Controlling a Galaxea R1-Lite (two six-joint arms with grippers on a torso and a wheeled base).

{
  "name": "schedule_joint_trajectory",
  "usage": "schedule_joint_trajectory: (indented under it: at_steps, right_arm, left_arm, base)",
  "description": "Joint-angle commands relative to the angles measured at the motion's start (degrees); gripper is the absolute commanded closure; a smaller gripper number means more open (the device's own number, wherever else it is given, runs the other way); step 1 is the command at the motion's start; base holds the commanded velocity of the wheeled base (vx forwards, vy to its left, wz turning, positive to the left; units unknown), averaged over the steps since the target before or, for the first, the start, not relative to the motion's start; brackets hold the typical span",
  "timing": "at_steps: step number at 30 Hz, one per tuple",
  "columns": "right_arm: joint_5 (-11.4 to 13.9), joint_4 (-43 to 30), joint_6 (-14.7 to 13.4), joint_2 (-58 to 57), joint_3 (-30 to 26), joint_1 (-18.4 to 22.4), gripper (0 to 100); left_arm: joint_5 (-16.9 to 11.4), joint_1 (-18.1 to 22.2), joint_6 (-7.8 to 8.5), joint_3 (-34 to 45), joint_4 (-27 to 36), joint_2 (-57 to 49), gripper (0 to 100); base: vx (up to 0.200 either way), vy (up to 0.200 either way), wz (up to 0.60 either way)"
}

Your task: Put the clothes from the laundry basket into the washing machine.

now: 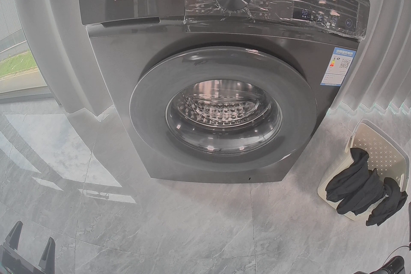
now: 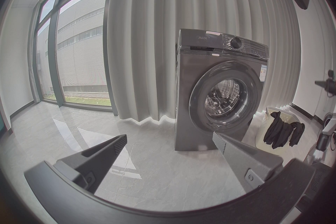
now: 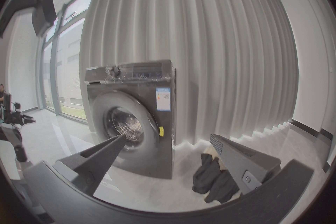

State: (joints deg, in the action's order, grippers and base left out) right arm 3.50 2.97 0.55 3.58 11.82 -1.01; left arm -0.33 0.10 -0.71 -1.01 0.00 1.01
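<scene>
A dark grey washing machine (image 1: 222,73) stands on the floor ahead, its round glass door (image 1: 223,115) closed. To its right, a cream laundry basket (image 1: 383,146) stands in front of the curtain, with black clothes (image 1: 364,191) draped over its front rim. My left gripper (image 1: 33,238) is low at the near left, far from both, open and empty, as the left wrist view confirms (image 2: 169,140). My right gripper (image 3: 168,139) is open and empty too. Beyond it are the washing machine (image 3: 133,116) and the black clothes (image 3: 213,179).
White pleated curtains (image 1: 385,52) hang behind the machine and basket. A floor-to-ceiling window (image 2: 77,53) is off to the left. Glossy grey floor tiles (image 1: 192,227) stretch between me and the machine.
</scene>
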Motion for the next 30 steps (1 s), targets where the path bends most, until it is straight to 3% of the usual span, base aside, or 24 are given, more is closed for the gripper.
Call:
schedule_joint_trajectory:
  at_steps: [1,2,3,4,5,6,8,12,16,20,28,30]
  right_arm:
    - [8.37,1.24,-0.81,19.79,9.27,-2.50,0]
    - [8.37,1.24,-0.81,19.79,9.27,-2.50,0]
    - [12.32,1.86,-3.19,28.14,9.18,-2.86,0]
    - [13.29,2.30,-5.12,31.75,9.62,-2.94,0]
    - [13.29,2.30,-5.12,31.75,9.62,-2.94,0]
    - [14.34,4.67,-8.02,38.43,10.59,-3.56,0]
    - [14.96,11.18,-9.43,46.69,11.29,-6.37,0]
    - [14.61,25.06,-8.81,60.49,10.76,-10.06,0]
    - [14.17,32.27,-8.63,68.84,11.55,-12.52,0]
    - [12.06,34.03,-8.81,73.50,13.66,-14.02,0]
    - [11.09,34.03,-8.99,77.89,17.44,-15.86,0]
    - [9.60,34.03,-8.90,79.38,18.76,-15.86,0]
  left_arm:
    - [0.07,-0.01,-0.08,0.92,0.00,-0.84,0]
    - [0.07,-0.01,-0.08,0.92,0.00,-0.84,0]
    - [-0.02,-0.01,-0.17,0.92,0.00,-0.84,0]
    - [-0.02,-0.01,-0.08,0.92,0.00,-0.84,0]
    - [-0.02,-0.01,-0.08,0.92,0.00,-0.84,0]
    - [-0.02,-0.01,-0.08,0.92,0.00,-0.84,0]
    - [-0.02,-0.01,-0.17,0.92,0.00,-0.84,0]
    - [-0.02,-0.01,-0.08,0.92,0.00,-0.84,0]
    - [-0.02,-0.01,-0.17,0.92,0.00,-0.84,0]
    - [-0.02,-0.01,-0.17,0.92,0.00,-0.84,0]
    - [-0.02,-0.01,-0.17,0.92,0.00,-0.84,0]
    - [-0.02,-0.01,-0.17,0.92,0.00,-0.84,0]
  base:
    - [0.000,0.000,0.00]
    - [0.000,0.000,0.00]
    - [0.000,0.000,0.00]
    - [0.000,0.000,0.00]
    - [0.000,0.000,0.00]
    - [0.000,0.000,0.00]
    - [0.000,0.000,0.00]
    - [0.000,0.000,0.00]
    - [0.000,0.000,0.00]
    - [0.000,0.000,0.00]
    - [0.000,0.000,0.00]
    - [0.000,0.000,0.00]
